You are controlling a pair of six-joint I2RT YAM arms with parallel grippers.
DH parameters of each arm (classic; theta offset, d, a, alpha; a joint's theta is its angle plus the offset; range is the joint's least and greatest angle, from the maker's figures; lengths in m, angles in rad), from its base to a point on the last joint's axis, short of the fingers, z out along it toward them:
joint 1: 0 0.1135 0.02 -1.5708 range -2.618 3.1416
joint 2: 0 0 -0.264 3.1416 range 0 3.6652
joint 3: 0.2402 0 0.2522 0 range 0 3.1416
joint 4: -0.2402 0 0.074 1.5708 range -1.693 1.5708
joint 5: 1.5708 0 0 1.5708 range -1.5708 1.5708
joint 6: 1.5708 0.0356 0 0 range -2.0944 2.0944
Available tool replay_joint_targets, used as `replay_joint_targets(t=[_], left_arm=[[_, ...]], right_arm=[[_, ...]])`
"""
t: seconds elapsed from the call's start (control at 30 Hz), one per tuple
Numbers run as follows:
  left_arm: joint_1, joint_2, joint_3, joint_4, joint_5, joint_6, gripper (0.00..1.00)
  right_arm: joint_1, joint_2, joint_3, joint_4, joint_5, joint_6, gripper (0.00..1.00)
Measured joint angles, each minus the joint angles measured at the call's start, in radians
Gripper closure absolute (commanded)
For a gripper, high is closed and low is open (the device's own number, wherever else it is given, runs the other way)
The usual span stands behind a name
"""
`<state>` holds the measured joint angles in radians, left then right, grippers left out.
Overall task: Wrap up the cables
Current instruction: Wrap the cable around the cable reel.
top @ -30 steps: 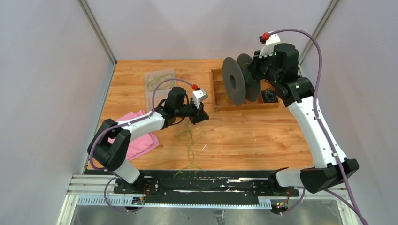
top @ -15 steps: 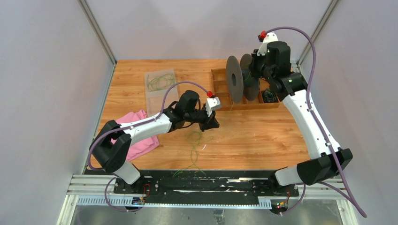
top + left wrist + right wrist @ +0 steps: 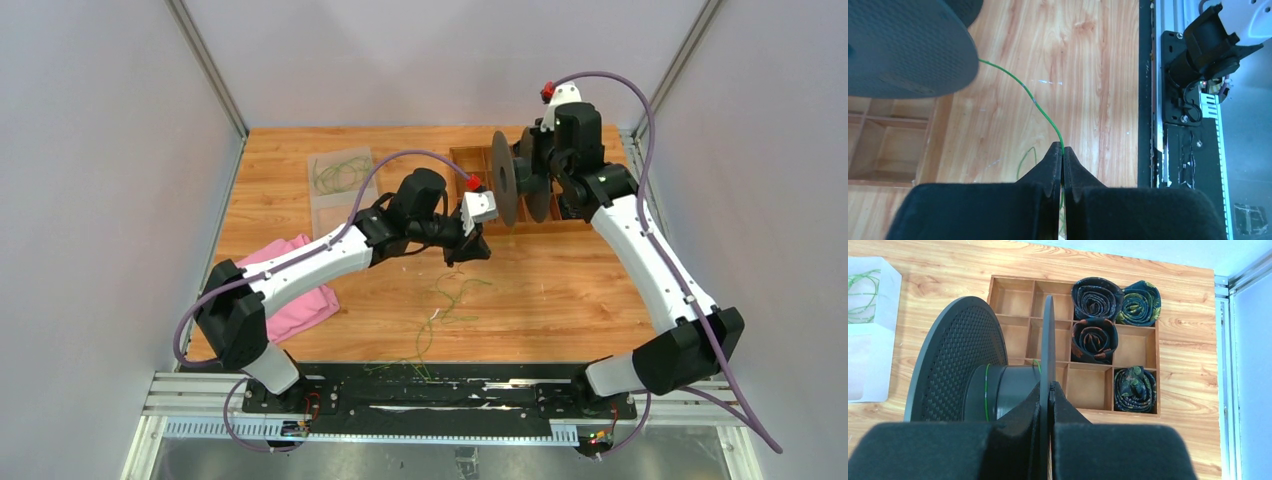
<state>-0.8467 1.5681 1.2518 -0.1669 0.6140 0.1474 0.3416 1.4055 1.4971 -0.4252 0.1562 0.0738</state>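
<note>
The light wooden bench [image 3: 560, 290] carries a wooden compartment tray [image 3: 1018, 279] at its far right. Above the tray, the right end effector [image 3: 1049, 387] is clenched on one flange of the big black plastic spool [image 3: 955, 360]. The left end effector [image 3: 1062, 150] pinches the thin yellowish-green cable [image 3: 1035, 102], which runs up to the spool. The cable's loose tail lies on the bench nearer the front edge.

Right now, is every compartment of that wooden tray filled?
No, several compartments of the wooden tray show bare wood beside four fabric rolls.
</note>
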Motion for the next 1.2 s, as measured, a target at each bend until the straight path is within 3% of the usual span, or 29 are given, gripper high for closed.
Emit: replay_joint_targets(t=[0.3, 0.67, 1.2], left_arm=[[0.0, 0.0, 0.15, -0.126, -0.055, 0.061, 1.0], [0.001, -0.003, 0.211, -0.198, -0.177, 0.097, 1.0], [0.082, -0.009, 0.212, -0.194, -0.217, 0.053, 0.99]], right_arm=[[0.07, -0.015, -0.121, 0.07, 0.047, -0.059, 0.99], [0.156, -0.084, -0.256, 0.142, 0.063, -0.171, 0.99], [0.163, -0.196, -0.407, 0.189, -0.119, -0.26, 0.99]])
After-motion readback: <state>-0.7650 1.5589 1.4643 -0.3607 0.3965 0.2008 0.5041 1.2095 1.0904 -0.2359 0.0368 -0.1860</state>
